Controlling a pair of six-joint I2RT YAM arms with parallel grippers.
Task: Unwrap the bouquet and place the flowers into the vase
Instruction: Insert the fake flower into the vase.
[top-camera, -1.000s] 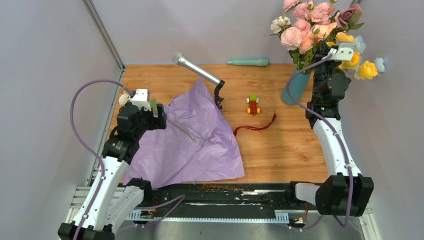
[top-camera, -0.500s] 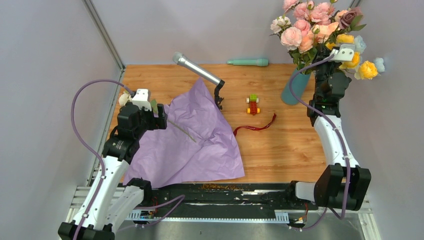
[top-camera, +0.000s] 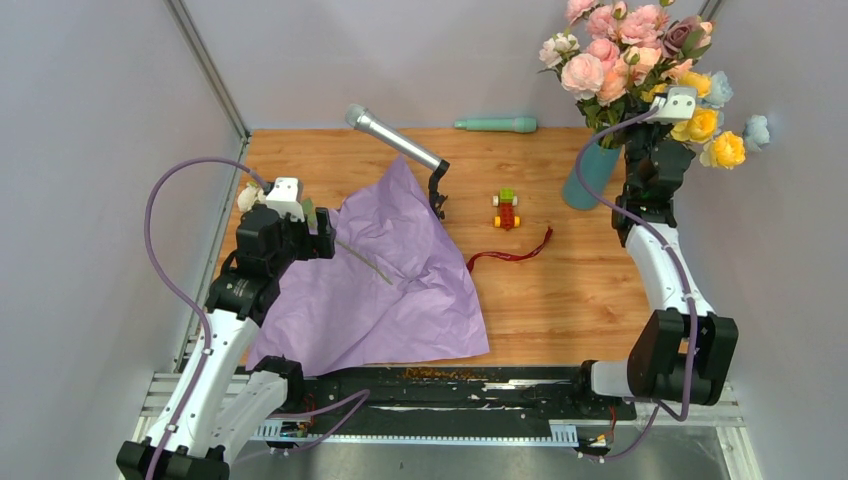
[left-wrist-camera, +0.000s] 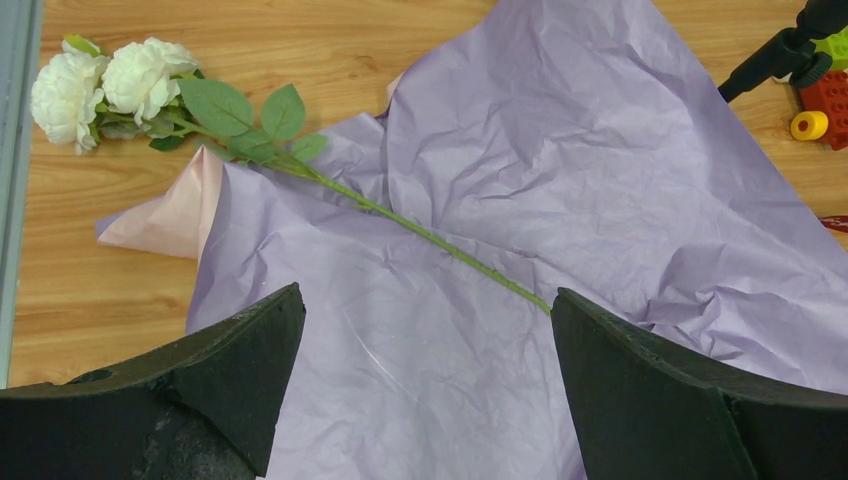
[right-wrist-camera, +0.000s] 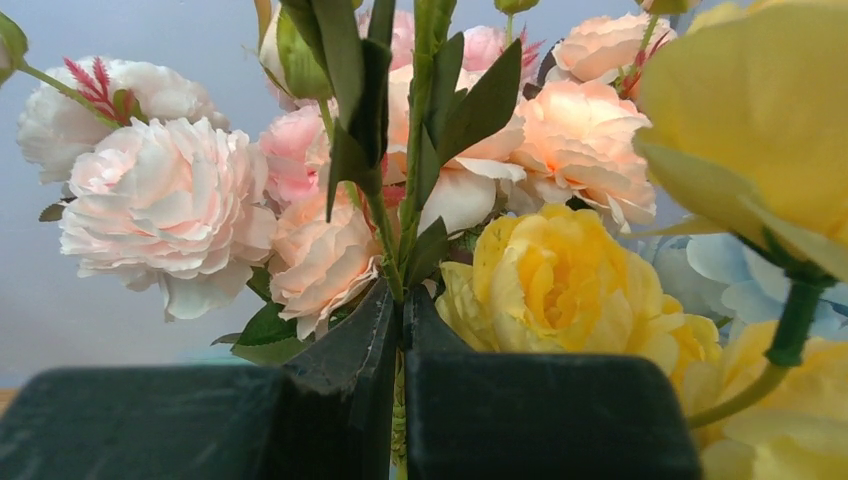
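Wooden table (top-camera: 560, 300) between grey walls. Nearest me, the lilac paper wrap (top-camera: 390, 290) lies spread open with one cream-headed stem (left-wrist-camera: 400, 215) across it. My left gripper (left-wrist-camera: 425, 295) hovers above, jaws wide, holding nothing. Farther back on the right, my right gripper (right-wrist-camera: 403, 330) is pinched tight on the stems of the flowers (right-wrist-camera: 540, 270) above the teal vase (top-camera: 592, 175); how deep they sit is hidden. Released unseated, the top-heavy bunch could topple the vase.

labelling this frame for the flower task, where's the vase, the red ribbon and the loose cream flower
vase (top-camera: 590, 178): top view, on its teal wall below the blooms.
red ribbon (top-camera: 512, 256): top view, on the middle of the strip.
loose cream flower (left-wrist-camera: 150, 72): left wrist view, on its right-hand bloom.
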